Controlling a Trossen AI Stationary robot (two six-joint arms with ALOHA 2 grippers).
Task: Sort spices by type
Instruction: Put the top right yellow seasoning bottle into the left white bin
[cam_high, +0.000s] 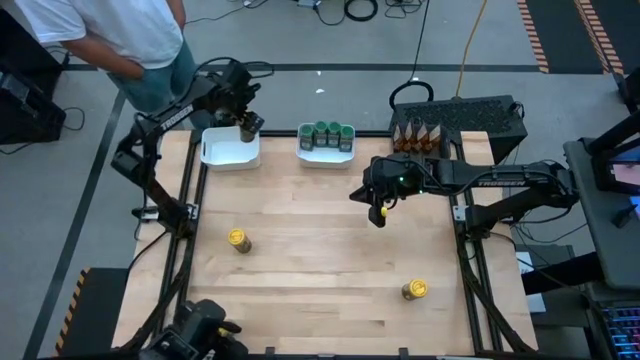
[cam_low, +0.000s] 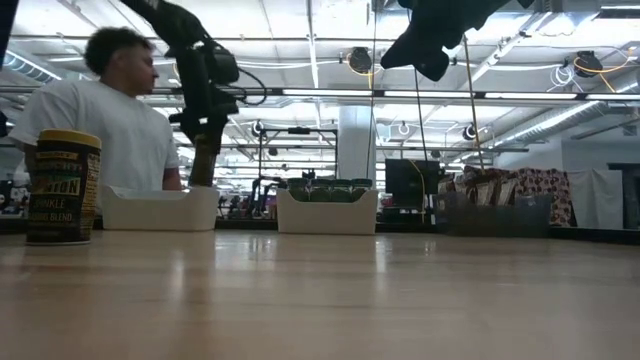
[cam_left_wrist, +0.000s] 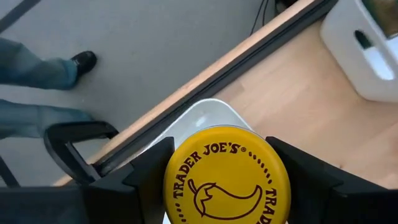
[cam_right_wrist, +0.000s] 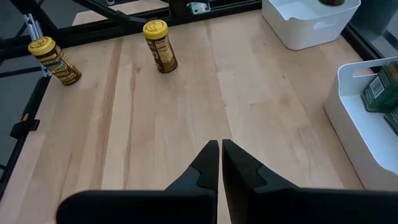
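The left claw (cam_left_wrist: 227, 180) gripped an upright yellow-lidded Trader Joe's jar (cam_left_wrist: 227, 177), seemingly directly above the empty white tray (cam_high: 230, 150). The right claw (cam_right_wrist: 221, 163), pinched shut, hung mid-desk.

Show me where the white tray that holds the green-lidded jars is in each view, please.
High view: the tray is at top centre, with the green-lidded jars inside.
Low view: centre, far back.
Left wrist view: beyond the held yellow-lidded jar, partly cut off.
Right wrist view: ahead of the right end effector, to one side.
Shared landmark: the other white tray beside it.
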